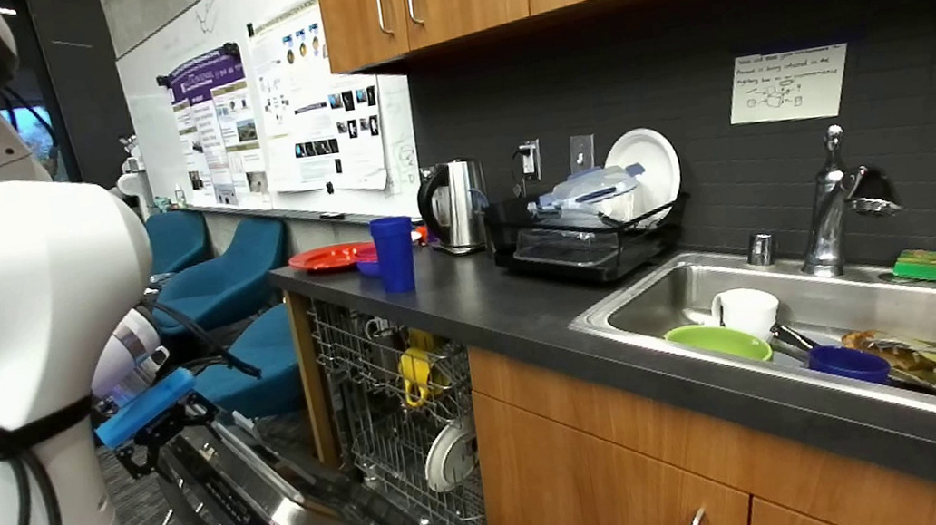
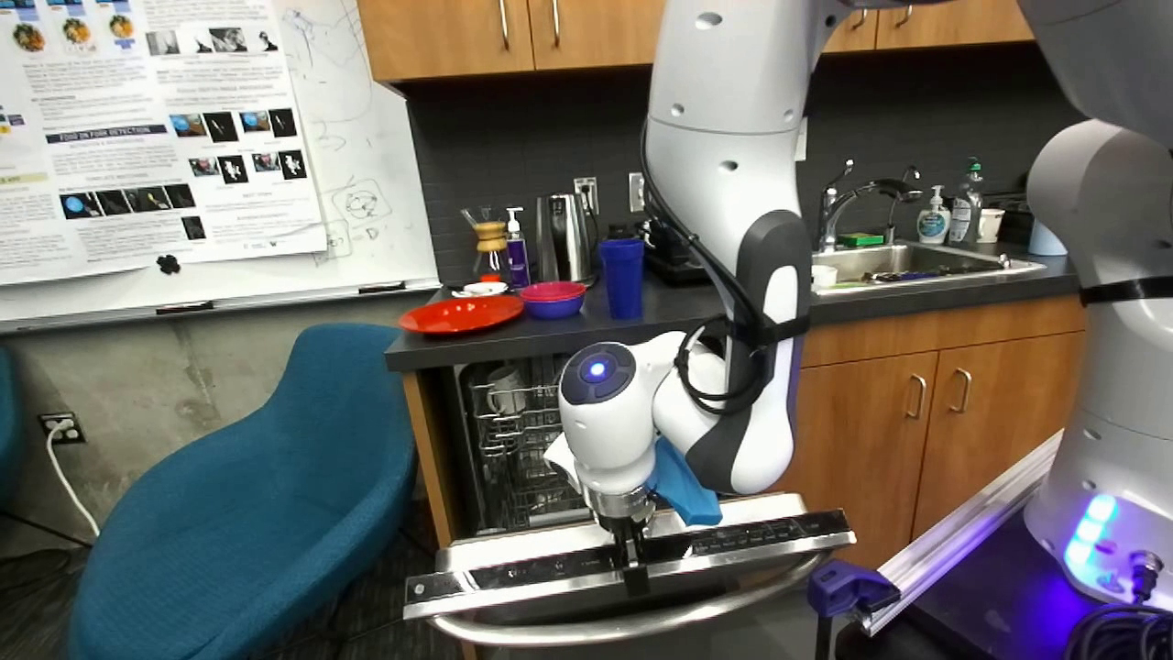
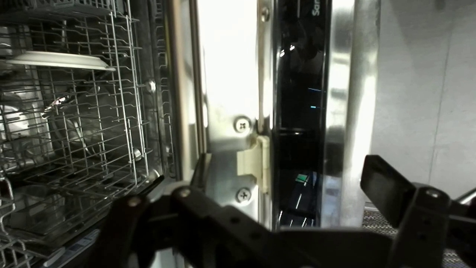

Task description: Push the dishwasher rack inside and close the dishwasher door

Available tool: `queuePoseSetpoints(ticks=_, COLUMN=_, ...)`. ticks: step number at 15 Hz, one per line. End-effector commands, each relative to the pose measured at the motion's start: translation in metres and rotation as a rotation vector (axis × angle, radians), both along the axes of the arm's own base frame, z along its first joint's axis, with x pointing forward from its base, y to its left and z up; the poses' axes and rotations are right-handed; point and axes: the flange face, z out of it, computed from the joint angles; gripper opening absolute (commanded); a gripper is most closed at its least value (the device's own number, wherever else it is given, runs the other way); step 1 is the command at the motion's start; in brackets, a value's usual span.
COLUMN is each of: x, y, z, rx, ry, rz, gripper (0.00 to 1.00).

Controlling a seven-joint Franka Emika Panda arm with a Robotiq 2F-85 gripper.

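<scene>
Dark grey tiled wall (image 1: 653, 81), long charcoal desk (image 1: 472, 294) before it, dishwasher bay (image 2: 469, 477) beneath the desk's end.

1. Black two-finger gripper (image 3: 285, 163): fingers parted, one either side of the top edge of item 2; not clenched; contact cannot be told.
2. Flat stainless-steel dishwasher door (image 2: 733, 541), black along its top edge, curved bar handle (image 2: 586, 632): tilted outward, between level and upright, gripper near mid-edge.
3. Shallow grey-wire dishwasher racks (image 1: 390, 456), upper and lower, white plate (image 1: 451, 455) in the lower: seemingly within the bay, so door closing is judged the step in hand.
4. Procedure, advised: swing the edge up and inward along its arc, pressing evenly near the middle; withdraw the inner finger before the gap closes, then finish by pushing the outer face.
5. Edges: blue tumbler (image 1: 395, 254) upright near the desk's front lip, white robot arm (image 2: 724, 156) hanging before it; a knock is possible.
6. Room: wedge between door and bay, likely to pinch as it narrows; blue-green chair (image 2: 266, 486) near one door end, purple clamp (image 2: 848, 587) near the other.
</scene>
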Motion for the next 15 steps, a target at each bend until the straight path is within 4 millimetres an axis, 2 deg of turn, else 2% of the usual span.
queuePoseSetpoints(ticks=1, x=0.006, y=0.001, z=-0.005, rx=0.002, ry=-0.017, rz=-0.010, gripper=1.00)
queuePoseSetpoints(ticks=6, x=0.006, y=0.003, z=-0.007, rx=-0.003, ry=-0.019, rz=-0.031, gripper=1.00)
queuePoseSetpoints(ticks=11, x=0.024, y=0.001, z=-0.001, rx=0.010, ry=-0.077, rz=-0.049, gripper=1.00)
queuePoseSetpoints(ticks=15, x=0.029, y=0.001, z=0.008, rx=0.035, ry=-0.138, rz=-0.012, gripper=1.00)
